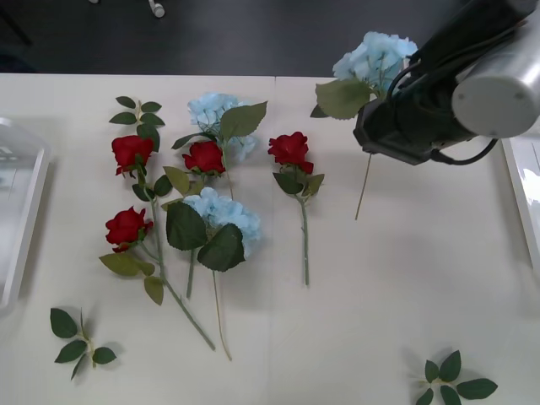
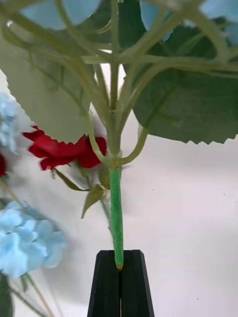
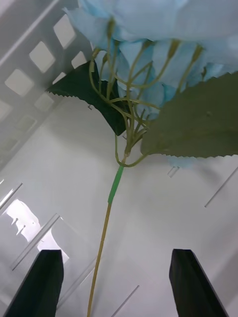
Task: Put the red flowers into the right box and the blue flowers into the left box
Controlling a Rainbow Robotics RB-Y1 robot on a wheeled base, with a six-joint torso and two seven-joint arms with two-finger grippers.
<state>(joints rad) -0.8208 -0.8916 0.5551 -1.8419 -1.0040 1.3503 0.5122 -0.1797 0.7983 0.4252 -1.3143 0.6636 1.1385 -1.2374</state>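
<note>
Right gripper (image 2: 120, 277): black fingers pressed together on the green-wrapped stem of a pale blue hydrangea-like artificial flower (image 1: 376, 57), held up at the far right of the white bench (image 1: 396, 287), its thin stem hanging down below the arm

Left gripper (image 3: 116, 282): black fingers (image 3: 40, 287) spread apart and gripping nothing, above another pale blue flower cluster (image 3: 148, 44) that lay inside the shallow white plastic left box (image 3: 59, 163), beside its slotted wall

Left box in the front view (image 1: 21, 211): at the bench's left edge

Right box (image 1: 525, 194): white rim at the right edge, partly behind the arm

Red flowers: four artificial red roses (image 1: 205, 157) on long green stems, lying mid-bench

Other blue flowers: two clusters (image 1: 226, 213) among the roses, stems overlapping

Loose green leaf sprigs (image 1: 78, 339): near the front edge, left and right
</note>
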